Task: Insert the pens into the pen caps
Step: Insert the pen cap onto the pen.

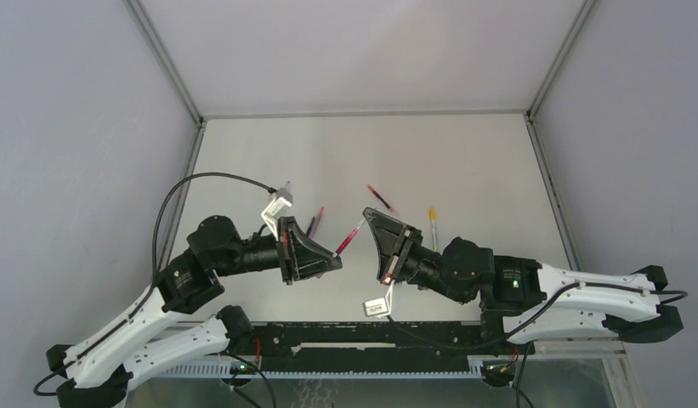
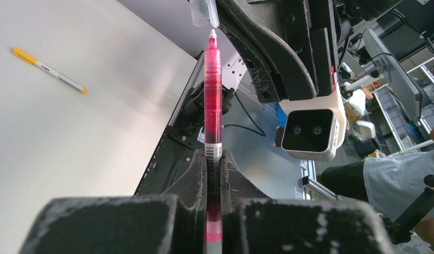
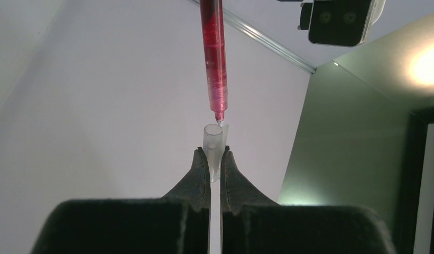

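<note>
**Pen tip right at the cap's mouth**

The left jaws pinch a pink pen [image 2: 213,90] near its back end. The right jaws pinch a clear cap [image 3: 213,138] by its closed end. Both are up in the air over the counter [image 1: 464,161]. From above, the pen runs from 7 o'clock to 1 o'clock, with the cap at its 1 o'clock tip. The tip looks a tiny bit off the middle of the mouth. I think it must line up, then push straight along its own length
</note>
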